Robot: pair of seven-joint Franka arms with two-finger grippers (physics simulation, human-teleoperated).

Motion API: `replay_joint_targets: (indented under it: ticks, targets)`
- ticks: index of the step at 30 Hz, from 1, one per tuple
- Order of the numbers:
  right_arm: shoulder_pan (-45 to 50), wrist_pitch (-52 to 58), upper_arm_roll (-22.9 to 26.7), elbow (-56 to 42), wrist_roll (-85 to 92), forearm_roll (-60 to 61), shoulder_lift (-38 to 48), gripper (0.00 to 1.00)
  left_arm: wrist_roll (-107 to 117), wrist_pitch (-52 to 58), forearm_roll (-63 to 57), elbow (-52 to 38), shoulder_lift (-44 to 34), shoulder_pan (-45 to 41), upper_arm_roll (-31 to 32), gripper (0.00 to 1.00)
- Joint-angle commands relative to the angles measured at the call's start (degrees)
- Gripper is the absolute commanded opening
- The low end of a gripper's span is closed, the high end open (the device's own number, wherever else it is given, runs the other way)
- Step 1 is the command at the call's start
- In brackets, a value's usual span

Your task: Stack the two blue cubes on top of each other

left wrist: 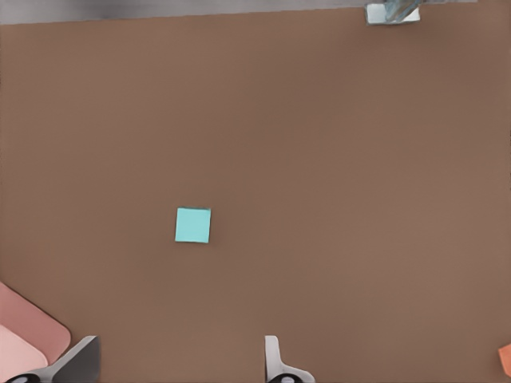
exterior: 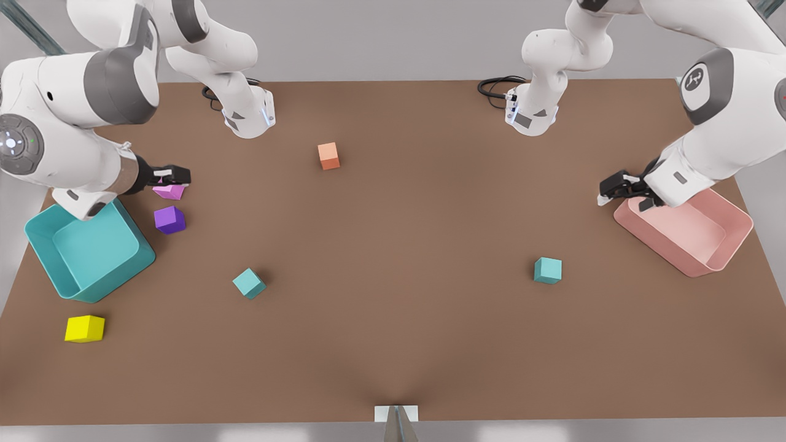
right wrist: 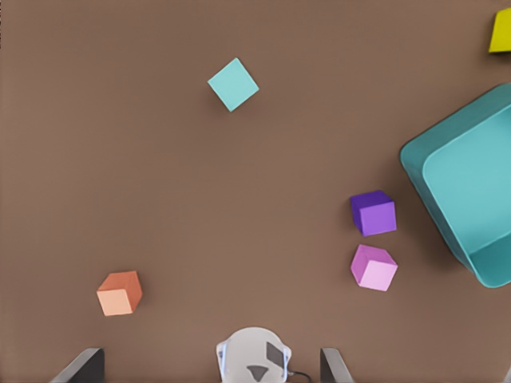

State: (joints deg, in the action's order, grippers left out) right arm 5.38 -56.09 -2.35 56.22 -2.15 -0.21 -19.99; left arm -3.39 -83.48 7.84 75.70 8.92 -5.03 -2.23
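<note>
Left gripper [exterior: 605, 191] hangs over the pink open bin's [exterior: 724, 245] inner rim on the front view's right, fingers [left wrist: 275, 361] spread wide, holding nothing. Right gripper [exterior: 175, 176] sits above the pink-magenta cube [exterior: 169, 191] on the front view's left, fingers [right wrist: 335, 365] also wide apart and empty.

Two small matte teal cubes, both flat on the brown desk [exterior: 405, 245] and well apart: one teal cube [exterior: 548, 270] on the front view's right, near the pink bin but clear of it; the other teal cube [exterior: 249, 283], turned at an angle, on the front view's left. Wide bare desk lies between them, and both are well in from the near edge.

The left side is crowded: teal open bin [exterior: 43, 236] near the desk's side edge, dark purple cube [exterior: 169, 220] just beside it, yellow cube [exterior: 85, 328] near the front corner. Orange cube [exterior: 328, 155] stands alone toward the back.
</note>
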Motion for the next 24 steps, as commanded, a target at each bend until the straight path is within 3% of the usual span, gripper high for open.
replay_joint_targets:
  ticks: [1, 4, 6, 9, 11, 15, 20, 24]
  targets:
    - [0.24, -1.92, -0.11, 1.00, -1.36, 0.30, 0.04, 1.00, -0.65, -4.94, 0.07, -0.03, 0.13, -0.77, 0.20, 1.00]
    - [0.33, -11.14, -3.54, 4.95, 16.02, -0.40, -0.49, 1.00, -1.62, -3.80, -6.08, 0.76, 0.05, -2.36, 1.26, 1.00]
    - [6.65, -20.19, -4.33, 11.45, 23.86, -7.43, -0.67, 1.00, -1.53, 0.15, -6.97, 0.68, -1.18, -2.27, 2.40, 1.00]
    - [8.86, -39.00, -6.79, 25.25, 28.08, -7.78, -1.63, 1.00, -0.57, 0.87, 3.76, 0.15, 1.89, -1.83, 2.75, 1.00]
    - [7.45, -46.83, -6.79, 30.09, 33.87, -10.25, -2.16, 1.00, -0.83, 2.53, 3.05, 0.94, 2.94, -1.74, 2.67, 1.00]
    - [5.52, -52.28, -6.79, 31.32, 39.95, -11.92, -5.15, 1.00, -0.13, -2.56, -1.87, 0.59, 9.10, -2.18, 2.49, 1.00]
    - [4.55, -57.63, -4.68, 34.57, 39.95, -12.00, -7.17, 1.00, 2.42, -1.86, -3.62, 1.55, 9.19, -3.06, 2.93, 1.00]
    - [2.88, -57.99, -2.40, 37.04, 30.63, -4.99, -9.45, 1.00, 4.53, -1.68, -5.30, 1.82, 11.21, -2.88, 3.02, 1.00]
